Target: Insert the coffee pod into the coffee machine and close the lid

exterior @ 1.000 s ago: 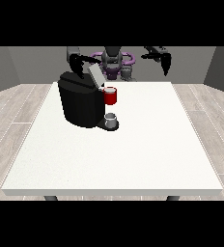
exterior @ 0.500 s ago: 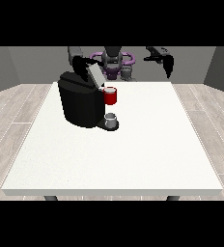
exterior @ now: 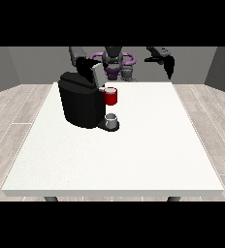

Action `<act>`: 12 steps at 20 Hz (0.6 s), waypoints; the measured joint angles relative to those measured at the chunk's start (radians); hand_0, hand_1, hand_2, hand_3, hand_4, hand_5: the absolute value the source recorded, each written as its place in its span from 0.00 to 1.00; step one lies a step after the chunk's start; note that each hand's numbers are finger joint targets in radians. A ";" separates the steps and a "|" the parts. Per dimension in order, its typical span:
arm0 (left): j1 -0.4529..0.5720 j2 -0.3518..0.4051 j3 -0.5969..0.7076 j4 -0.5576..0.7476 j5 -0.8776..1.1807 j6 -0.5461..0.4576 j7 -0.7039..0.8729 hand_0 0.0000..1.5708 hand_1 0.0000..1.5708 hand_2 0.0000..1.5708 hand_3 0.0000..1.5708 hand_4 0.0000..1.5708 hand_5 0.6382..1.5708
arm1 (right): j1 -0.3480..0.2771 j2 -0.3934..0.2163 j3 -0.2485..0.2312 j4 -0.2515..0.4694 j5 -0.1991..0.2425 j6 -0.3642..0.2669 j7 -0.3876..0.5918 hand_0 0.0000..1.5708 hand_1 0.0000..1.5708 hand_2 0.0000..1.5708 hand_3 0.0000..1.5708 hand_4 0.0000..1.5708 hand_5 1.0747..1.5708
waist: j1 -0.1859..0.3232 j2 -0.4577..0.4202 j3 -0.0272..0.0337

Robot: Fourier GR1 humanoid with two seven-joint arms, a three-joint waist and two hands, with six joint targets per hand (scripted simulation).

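Note:
A black coffee machine stands at the table's back left, with a red pod holder on its front and a small grey cup on its base. Its lid is tilted up at the top. The hand at the view's left is by the raised lid, on or just behind it. The hand at the view's right hangs in the air above the table's far right edge, fingers pointing down and holding nothing. I cannot make out a separate coffee pod.
The large white table stretches towards the camera. The robot's torso stands behind its far edge. Grey wooden floor surrounds the table.
The hand at the view's right has stayed almost in the same place, its fingers still pointing down. The hand at the view's left stays by the lid.

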 measured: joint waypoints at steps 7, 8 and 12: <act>-0.007 0.014 0.003 0.011 0.006 0.015 0.013 0.00 0.00 0.00 0.00 0.10 1.00 | -0.061 0.012 0.034 0.027 0.036 0.008 0.045 0.00 0.00 0.00 0.00 0.14 1.00 | 0.005 -0.004 0.0019; -0.010 0.012 0.001 0.018 0.004 0.017 -0.001 0.00 0.00 0.00 0.00 0.08 1.00 | -0.069 0.016 0.040 0.030 0.048 0.001 0.037 0.00 0.00 0.00 0.00 0.11 1.00 | 0.004 0.006 0.0018; -0.013 0.005 -0.008 0.032 0.004 0.023 -0.014 0.00 0.00 0.00 0.00 0.10 1.00 | -0.100 0.041 0.069 0.039 0.093 -0.027 0.035 0.00 0.00 0.00 0.00 0.09 1.00 | 0.006 0.008 0.0019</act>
